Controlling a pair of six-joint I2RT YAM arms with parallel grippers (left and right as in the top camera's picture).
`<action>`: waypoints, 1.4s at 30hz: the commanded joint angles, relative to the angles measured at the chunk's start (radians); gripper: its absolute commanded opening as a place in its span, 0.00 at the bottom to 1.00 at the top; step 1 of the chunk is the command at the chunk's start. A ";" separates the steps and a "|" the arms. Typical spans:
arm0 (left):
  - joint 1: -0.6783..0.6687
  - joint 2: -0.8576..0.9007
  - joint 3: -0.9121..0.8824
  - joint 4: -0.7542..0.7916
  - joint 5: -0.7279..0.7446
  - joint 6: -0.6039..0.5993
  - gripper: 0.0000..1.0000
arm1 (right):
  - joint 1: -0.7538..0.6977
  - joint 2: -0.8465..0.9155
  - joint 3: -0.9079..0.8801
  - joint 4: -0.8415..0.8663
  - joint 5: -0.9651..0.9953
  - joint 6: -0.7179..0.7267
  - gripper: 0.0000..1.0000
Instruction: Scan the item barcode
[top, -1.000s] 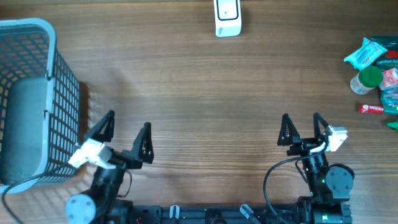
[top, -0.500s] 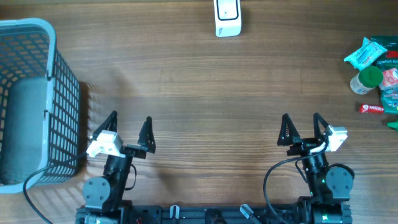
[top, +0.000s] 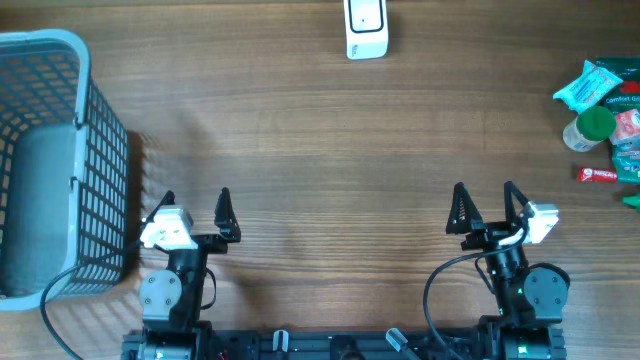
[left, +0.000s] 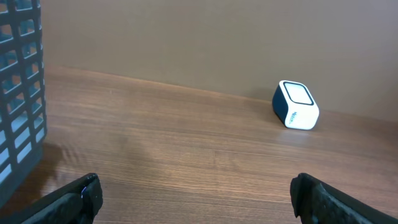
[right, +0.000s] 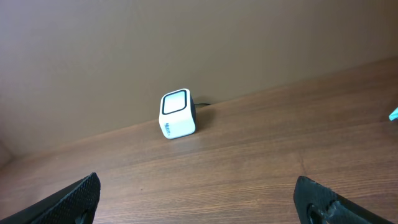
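The white barcode scanner (top: 366, 28) stands at the table's far edge, its window facing up; it shows too in the left wrist view (left: 296, 104) and the right wrist view (right: 177, 114). Items lie in a heap at the far right: a teal packet (top: 588, 83), a green-lidded bottle (top: 592, 128) and a small red packet (top: 600, 173). My left gripper (top: 194, 205) hangs open near the front edge, nothing between its fingers (left: 198, 196). My right gripper (top: 486, 207) is open and empty as well (right: 199, 196), well short of the items.
A grey-blue plastic basket (top: 105, 180) stands at the left edge, close beside the left arm; its mesh wall (left: 18, 93) fills the left of the left wrist view. Bare wooden tabletop (top: 330, 150) lies between the grippers and the scanner.
The left arm has swung from a rightward slant near the basket to pointing straight ahead, and its fingers sit a little nearer the front. The right arm has not moved.
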 joint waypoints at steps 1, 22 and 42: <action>0.009 -0.010 -0.005 -0.002 -0.018 0.026 1.00 | 0.004 -0.011 -0.001 0.005 0.018 -0.019 1.00; 0.008 -0.009 -0.005 0.002 -0.017 0.023 1.00 | 0.004 -0.011 -0.001 0.005 0.018 -0.019 1.00; 0.008 -0.009 -0.005 0.002 -0.017 0.023 1.00 | 0.004 -0.011 -0.001 0.008 -0.006 -0.204 1.00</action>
